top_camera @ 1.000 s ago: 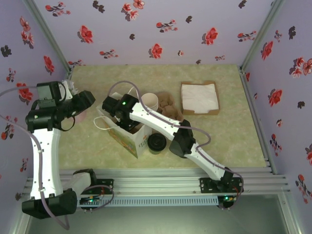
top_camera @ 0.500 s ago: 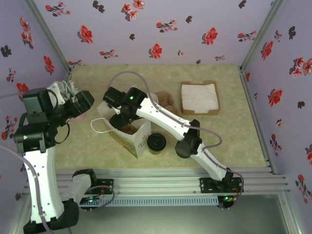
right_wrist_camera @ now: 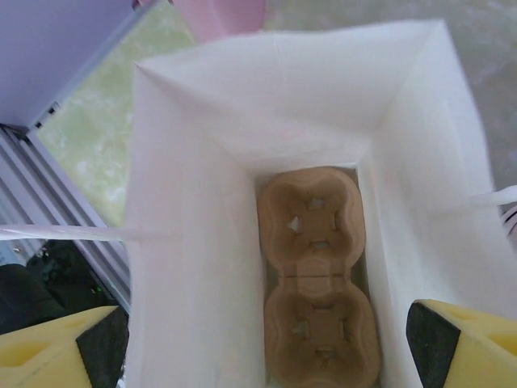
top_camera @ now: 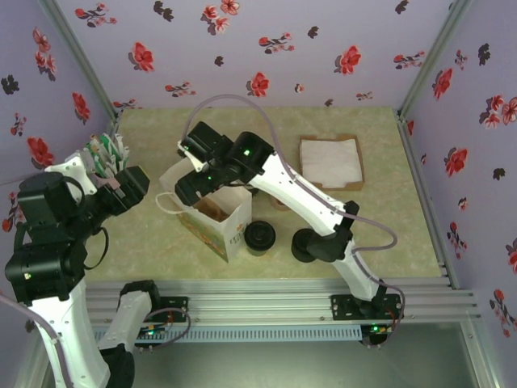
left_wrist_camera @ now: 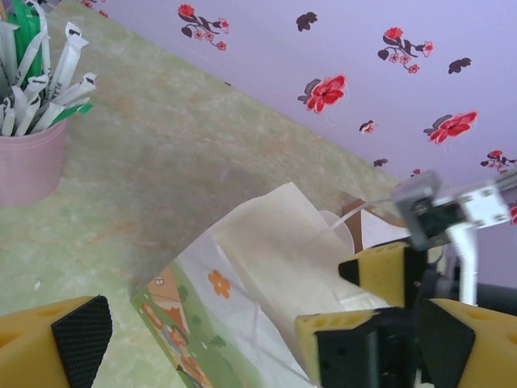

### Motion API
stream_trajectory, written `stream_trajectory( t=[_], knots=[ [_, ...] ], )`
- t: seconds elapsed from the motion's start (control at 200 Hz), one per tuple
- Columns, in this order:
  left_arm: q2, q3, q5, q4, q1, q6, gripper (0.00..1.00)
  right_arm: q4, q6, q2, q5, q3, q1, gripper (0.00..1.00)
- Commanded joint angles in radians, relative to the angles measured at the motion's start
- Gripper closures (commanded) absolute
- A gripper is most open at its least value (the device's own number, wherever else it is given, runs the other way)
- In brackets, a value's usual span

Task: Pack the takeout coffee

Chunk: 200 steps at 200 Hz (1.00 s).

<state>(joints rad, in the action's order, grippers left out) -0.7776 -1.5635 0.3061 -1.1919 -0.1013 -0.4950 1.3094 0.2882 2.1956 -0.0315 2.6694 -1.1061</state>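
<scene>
Fingers point(right_wrist_camera: 464, 347) on my right gripper point(right_wrist_camera: 265, 335) are spread wide, hanging right over the open mouth of the white paper bag point(right_wrist_camera: 202, 242). They hold nothing and touch neither wall as far as I can see. Left gripper point(left_wrist_camera: 218, 331) same: wide apart, empty, off to the left of the bag near the pink cup of wrapped straws point(left_wrist_camera: 28, 162). The bag sits beyond its pads, no contact that I can make out. Status: bag stands upright and open on the table point(top_camera: 363, 226), and a cardboard cup carrier point(right_wrist_camera: 319, 275) lies flat on its bottom, both visible wells empty. So prep looks done, the actual pack isn't. Takeout coffee point(top_camera: 260, 237): I read it as the short black-lidded cup standing on the table just beside the bag's near right corner, outside the bag. From overhead I can't fully tell it from a lid stack. Left to do, by my judgement: grab that cup, lower it upright into a carrier well, clear the bag.
</scene>
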Motion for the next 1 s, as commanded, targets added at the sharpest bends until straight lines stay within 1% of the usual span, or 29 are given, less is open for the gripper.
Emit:
stream_trajectory(
  t=[0.0,0.185,0.29,0.48,0.585,0.91,0.965,0.995],
  knots=[
    [0.022,-0.026,-0.01,-0.035,-0.008,0.014,0.01,-0.055,0.003,-0.065,-0.016,-0.016,-0.001,0.09],
    [0.05,-0.006,0.025,-0.046,-0.006,0.002,0.01,-0.095,0.006,-0.13,-0.01,-0.072,-0.001,0.08],
    [0.063,0.0,0.036,-0.058,-0.005,-0.002,0.03,-0.14,0.006,-0.187,-0.004,-0.142,-0.001,0.08],
    [0.085,0.051,0.034,-0.054,-0.003,-0.015,0.08,-0.225,0.006,-0.301,0.014,-0.276,-0.001,0.07],
    [0.096,0.084,0.029,-0.054,-0.003,-0.02,0.16,-0.261,0.005,-0.365,0.032,-0.347,0.0,0.07],
    [0.122,0.185,-0.025,-0.09,-0.003,-0.029,0.53,-0.378,0.021,-0.605,0.166,-0.633,0.005,0.05],
    [0.126,0.215,-0.025,-0.096,-0.003,-0.034,0.58,-0.392,0.028,-0.65,0.178,-0.696,0.011,0.06],
    [0.129,0.233,-0.023,-0.099,-0.002,-0.036,0.59,-0.399,0.035,-0.678,0.182,-0.733,0.016,0.06]
  ],
)
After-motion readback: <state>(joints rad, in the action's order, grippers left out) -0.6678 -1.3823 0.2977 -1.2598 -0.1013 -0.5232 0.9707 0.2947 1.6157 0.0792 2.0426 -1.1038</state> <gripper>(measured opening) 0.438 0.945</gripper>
